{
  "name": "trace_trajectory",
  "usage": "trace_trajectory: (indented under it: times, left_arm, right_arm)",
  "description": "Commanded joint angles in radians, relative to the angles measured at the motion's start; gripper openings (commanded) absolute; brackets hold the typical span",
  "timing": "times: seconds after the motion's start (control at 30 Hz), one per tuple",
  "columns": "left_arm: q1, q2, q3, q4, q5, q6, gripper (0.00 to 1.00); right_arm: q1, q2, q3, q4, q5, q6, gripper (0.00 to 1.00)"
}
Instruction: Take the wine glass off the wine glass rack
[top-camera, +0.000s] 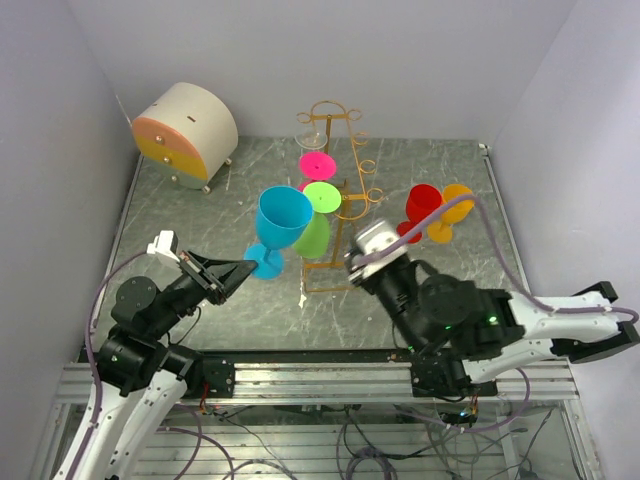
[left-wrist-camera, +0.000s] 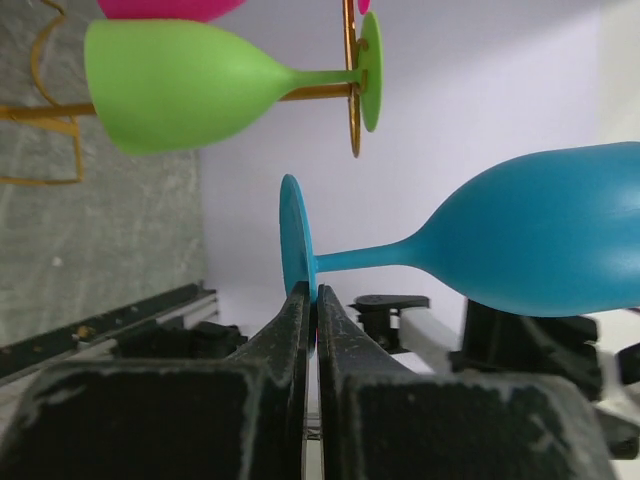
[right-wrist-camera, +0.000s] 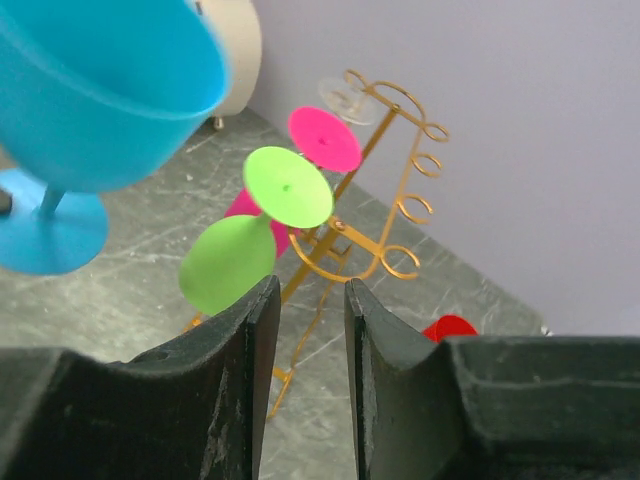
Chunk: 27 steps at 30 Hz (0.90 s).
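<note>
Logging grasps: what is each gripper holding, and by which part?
Left gripper pinches the blue wine glass by its foot's edge; right gripper holds nothing.

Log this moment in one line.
left gripper shut on foot of blue plastic wine glass | right gripper open, empty | green wine glass on golden wire rack

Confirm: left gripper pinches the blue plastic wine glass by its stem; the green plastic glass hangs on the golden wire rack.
Not the stem: left wrist view shows the left gripper pinching the blue plastic wine glass by its foot's rim. Rest holds.
</note>
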<state>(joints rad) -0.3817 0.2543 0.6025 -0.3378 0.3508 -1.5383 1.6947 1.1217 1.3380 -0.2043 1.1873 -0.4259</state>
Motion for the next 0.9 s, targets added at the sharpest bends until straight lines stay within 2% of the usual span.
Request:
trace_trajectory:
  times: [0.0,0.07,0.23,0.37,0.57,0.7,0.87]
  left_arm:
    - [-0.003,0.03,0.087,-0.052,-0.053,0.218,0.07]
    - [-0.003,0.039,0.111,-0.08,-0.062,0.271,0.07]
    - [-0.003,0.042,0.149,-0.152,-0.089,0.362,0.07]
    - [-0.003,0.034,0.177,-0.207,-0.116,0.421,0.07]
    - [-0.003,0.03,0.221,-0.274,-0.149,0.49,0.07]
    - [-0.003,0.038,0.242,-0.306,-0.164,0.515,0.07]
    - [-0.003,0.046,0.242,-0.306,-0.166,0.527,0.07]
  right_arm:
    - [0.246,-0.021,0.112,-0.263,0.115,0.265,0.33]
    - [0.145,-0.011,0.183,-0.36,0.071,0.348,0.33]
    - [-0.229,0.102,0.381,-0.581,-0.284,0.487,0.32]
    - [-0.433,0.236,0.573,-0.745,-0.508,0.581,0.31]
    - [-0.759,0.292,0.733,-0.787,-1.032,0.666,0.29]
    - [-0.836,0.314,0.75,-0.778,-1.308,0.695,0.29]
    - [-0.847,0.32,0.738,-0.746,-1.575,0.711,0.44]
